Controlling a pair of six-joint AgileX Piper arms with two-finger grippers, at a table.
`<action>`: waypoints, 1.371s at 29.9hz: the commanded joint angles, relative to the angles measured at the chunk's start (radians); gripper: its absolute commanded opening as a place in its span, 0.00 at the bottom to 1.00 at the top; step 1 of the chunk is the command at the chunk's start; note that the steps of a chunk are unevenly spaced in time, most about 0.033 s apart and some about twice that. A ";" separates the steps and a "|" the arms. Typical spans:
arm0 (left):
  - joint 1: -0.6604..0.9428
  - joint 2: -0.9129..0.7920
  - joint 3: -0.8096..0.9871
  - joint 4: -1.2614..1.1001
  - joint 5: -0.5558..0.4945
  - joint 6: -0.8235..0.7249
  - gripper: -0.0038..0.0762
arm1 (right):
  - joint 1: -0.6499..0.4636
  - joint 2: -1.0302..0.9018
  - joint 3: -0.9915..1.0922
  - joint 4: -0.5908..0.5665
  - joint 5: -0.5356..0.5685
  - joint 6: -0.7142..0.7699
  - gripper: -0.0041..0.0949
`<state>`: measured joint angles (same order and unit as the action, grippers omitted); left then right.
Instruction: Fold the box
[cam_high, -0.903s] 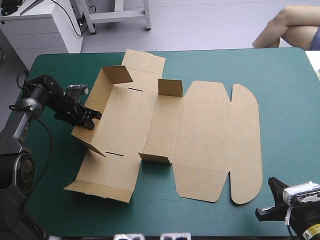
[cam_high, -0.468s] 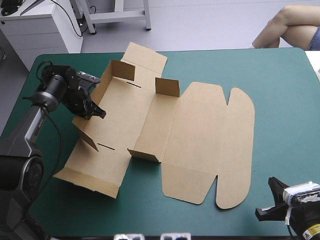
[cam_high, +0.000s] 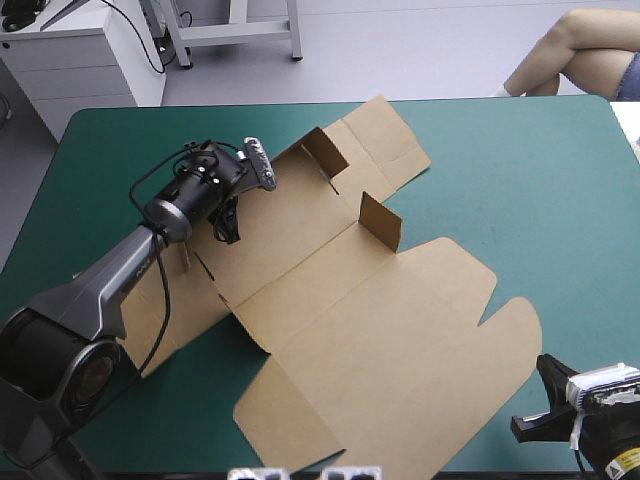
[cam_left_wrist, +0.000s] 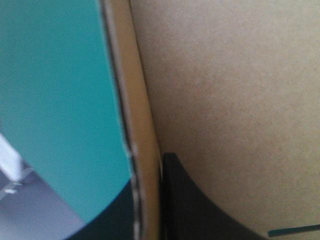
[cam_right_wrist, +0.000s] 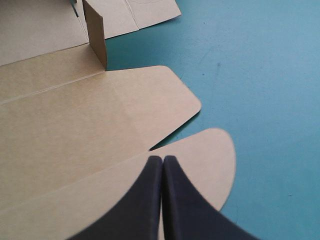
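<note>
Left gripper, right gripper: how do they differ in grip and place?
The left gripper is shut on the box's edge; the right gripper is shut on nothing. The left gripper is over the table's left half, the right gripper at its near right corner. Both have black fingers.

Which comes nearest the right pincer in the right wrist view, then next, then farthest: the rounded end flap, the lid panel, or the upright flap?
1. The rounded end flap: directly under the right pincer.
2. The lid panel: just ahead, across the notch.
3. The upright flap: farthest ahead, standing at the lid panel's far crease.
</note>
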<state>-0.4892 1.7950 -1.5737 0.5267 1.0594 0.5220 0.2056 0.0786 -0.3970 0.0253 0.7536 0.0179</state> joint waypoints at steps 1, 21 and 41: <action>-0.047 -0.047 -0.028 0.258 -0.131 0.091 0.04 | -0.001 0.015 -0.023 -0.008 -0.071 -0.008 0.02; -0.301 -0.051 -0.028 0.488 -0.112 -0.203 0.04 | -0.001 0.015 -0.023 -0.008 -0.071 -0.008 0.02; -0.463 -0.185 0.166 0.679 -0.266 -0.380 0.04 | -0.001 0.015 -0.023 -0.008 -0.071 -0.008 0.02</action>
<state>-0.9369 1.6987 -1.4253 1.1268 0.8118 0.1814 0.2056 0.0786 -0.3970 0.0253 0.7536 0.0179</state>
